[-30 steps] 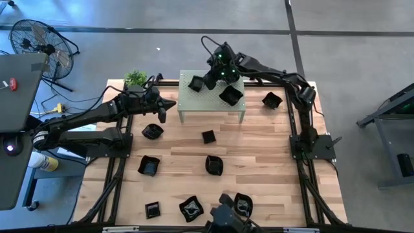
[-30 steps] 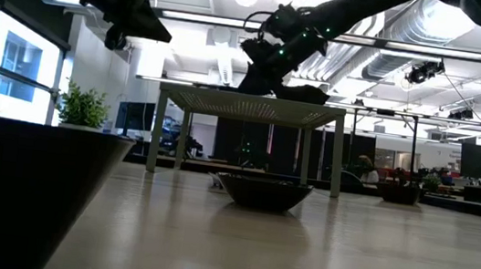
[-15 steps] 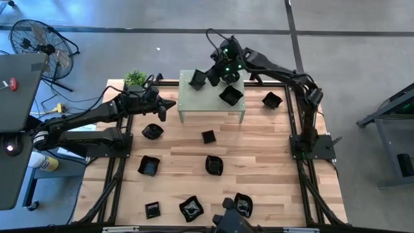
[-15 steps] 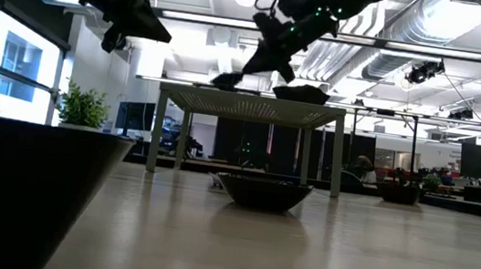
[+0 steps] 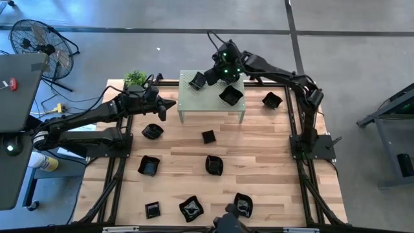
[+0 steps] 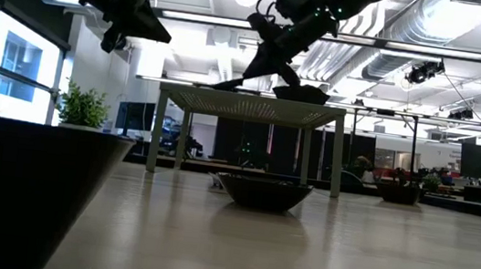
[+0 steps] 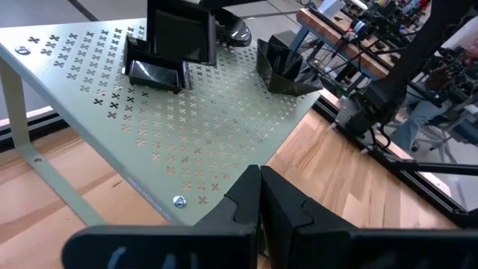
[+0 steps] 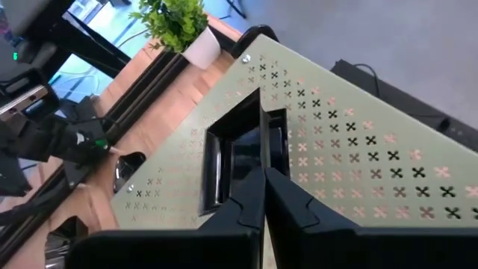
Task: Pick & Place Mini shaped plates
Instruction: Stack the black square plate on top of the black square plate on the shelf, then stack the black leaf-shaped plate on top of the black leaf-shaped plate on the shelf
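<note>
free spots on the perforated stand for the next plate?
On the perforated stand: its near-left part, in front of the square plate, and the strip along its near edge are bare. Crowded: the far side, where the right gripper hangs shut over that plate, and the right side with the wavy plate.

Bright overhead light, backlit low view

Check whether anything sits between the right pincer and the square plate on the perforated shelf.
Another square plate does, held tilted in the pincer. The right pincer, shut, hangs directly over the square plate near the perforated shelf's far left corner. The wavy plate lies off to the side, clear of the approach.
</note>
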